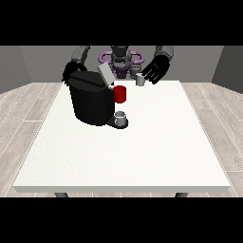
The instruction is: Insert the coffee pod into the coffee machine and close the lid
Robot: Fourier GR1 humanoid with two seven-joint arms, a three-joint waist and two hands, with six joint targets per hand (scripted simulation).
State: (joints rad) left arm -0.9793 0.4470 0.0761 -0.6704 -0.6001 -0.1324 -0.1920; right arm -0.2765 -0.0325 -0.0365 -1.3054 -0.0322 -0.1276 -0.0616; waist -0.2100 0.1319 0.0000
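Here the coffee pod is seen held in the fingers of the hand at the view's right. The coffee machine lid stands raised; carrying the pod to the machine is judged next. The other hand's fingers cannot be told.

A bare test room set up around one table.
Plain grey walls and pale wood-plank flooring surround a large white rectangular table, which carries a black boxy coffee machine just below the robot hand at the view's left.
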